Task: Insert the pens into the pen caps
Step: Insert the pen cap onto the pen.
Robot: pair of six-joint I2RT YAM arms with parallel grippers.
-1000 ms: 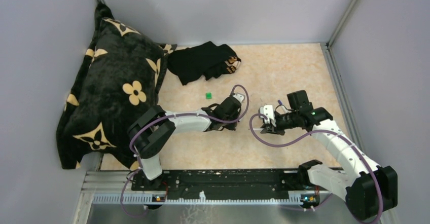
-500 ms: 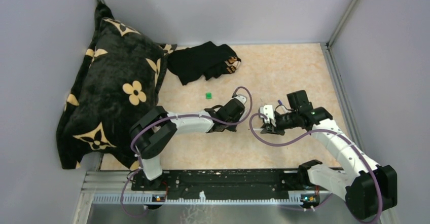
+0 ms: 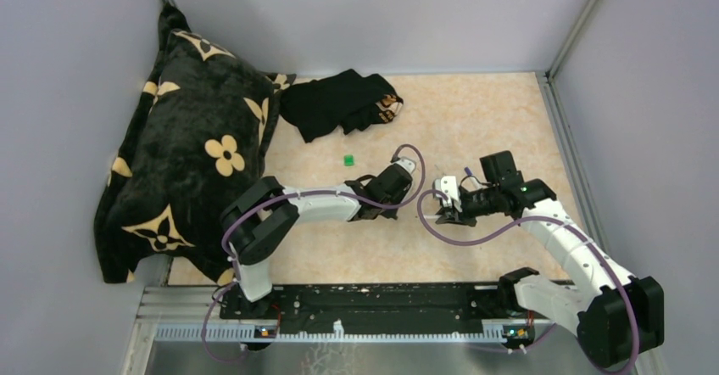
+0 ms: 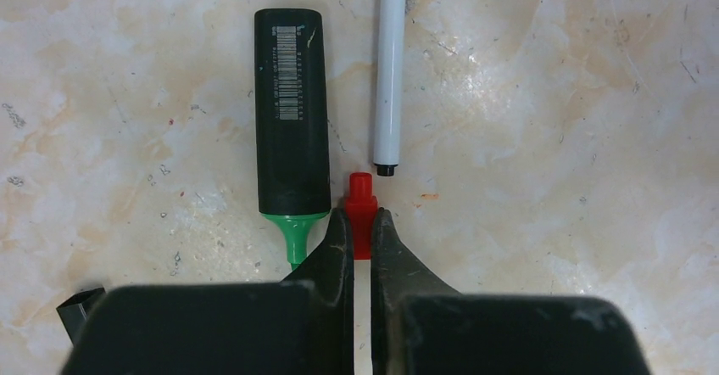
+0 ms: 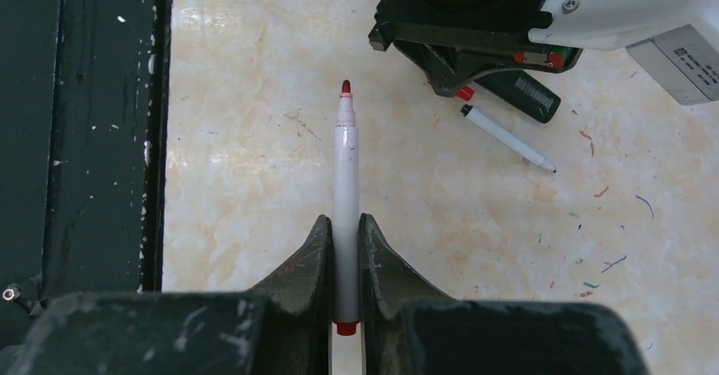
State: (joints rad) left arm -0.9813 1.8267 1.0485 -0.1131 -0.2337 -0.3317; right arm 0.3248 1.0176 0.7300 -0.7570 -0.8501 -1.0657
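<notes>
Pens and caps lie on the marbled table (image 3: 475, 120). Farthest left, a green cap (image 3: 348, 160) sits alone, near the black cloth (image 3: 339, 103). Under the left wrist, a black marker (image 4: 292, 112) with a green tip lies just beside a thin white pen (image 4: 388, 69), the two roughly parallel. The left gripper (image 4: 361, 222) pinches a red cap (image 4: 360, 193) between its narrowed fingers, close to both pens' ends. To the right, the right gripper (image 5: 345, 226) is clamped on a red-tipped pen (image 5: 345, 154), whose tip points away from the wrist.

Right end effector (image 5: 344, 224) pinches a red-tipped white pen (image 5: 345, 159).
</notes>
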